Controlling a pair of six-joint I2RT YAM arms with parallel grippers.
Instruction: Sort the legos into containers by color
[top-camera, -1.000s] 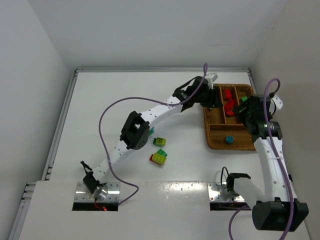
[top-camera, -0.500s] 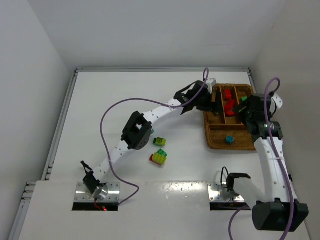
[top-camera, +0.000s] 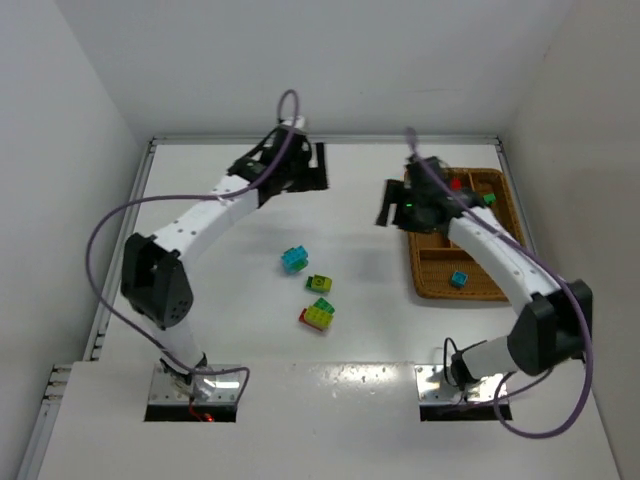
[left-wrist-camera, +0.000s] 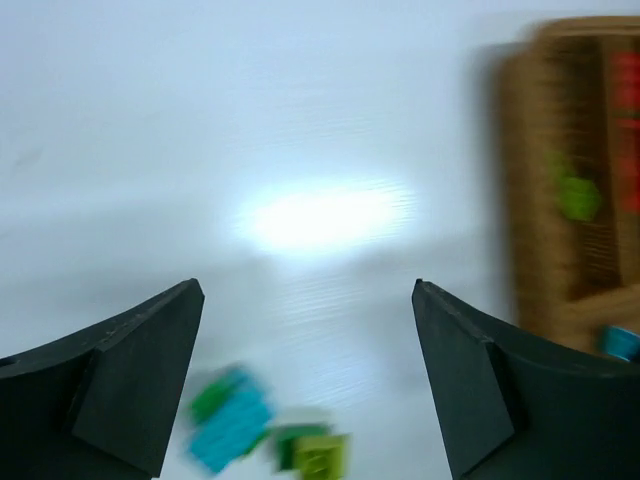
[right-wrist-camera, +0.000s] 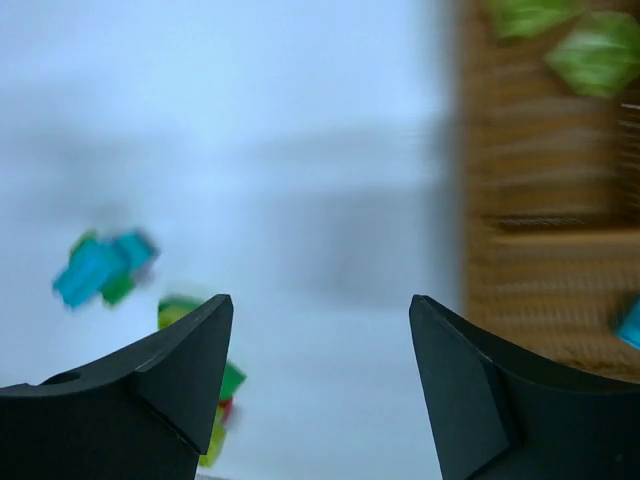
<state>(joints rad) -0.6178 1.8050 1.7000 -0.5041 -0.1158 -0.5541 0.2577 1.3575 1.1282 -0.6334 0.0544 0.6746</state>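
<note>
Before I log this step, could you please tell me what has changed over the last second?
The left gripper swung away from the wicker tray to the back middle of the table; it is open and empty. The right gripper, open, crossed from the tray's right side to its left rim. The loose bricks and the tray stayed put.
</note>
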